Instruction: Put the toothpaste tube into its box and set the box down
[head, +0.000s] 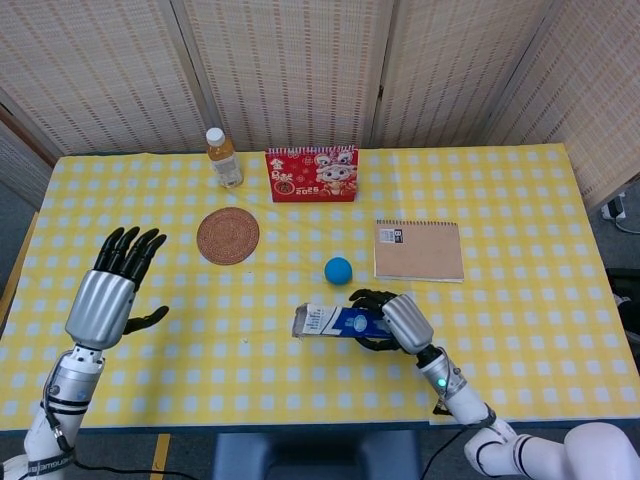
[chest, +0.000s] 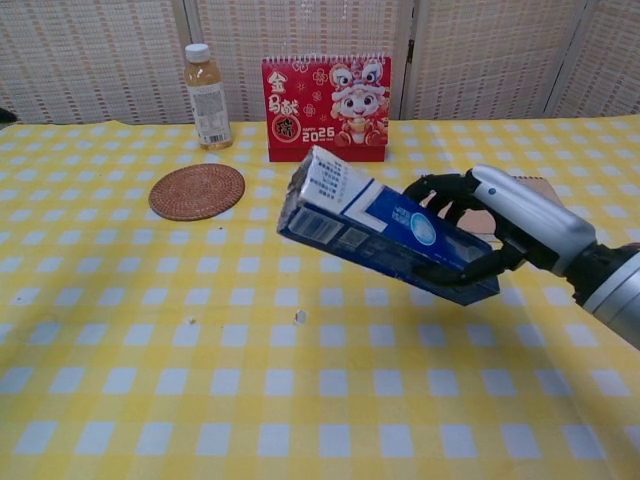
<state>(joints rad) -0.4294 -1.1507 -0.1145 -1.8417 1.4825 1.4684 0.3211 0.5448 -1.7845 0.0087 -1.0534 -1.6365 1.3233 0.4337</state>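
Right hand (chest: 500, 225) gripping blue box (chest: 385, 235), print seemingly illegible, calendar (chest: 327, 108) reading 2026

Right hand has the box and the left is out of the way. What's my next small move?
Probably lower the right hand straight down until the box lies flat on the table, then let go. The box is held near level but appears just above the cloth, with bare cloth beneath it, and the left hand is open, well clear.

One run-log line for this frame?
right hand: holds toothpaste box tilted above table | left hand: open, apart | set-down: pending
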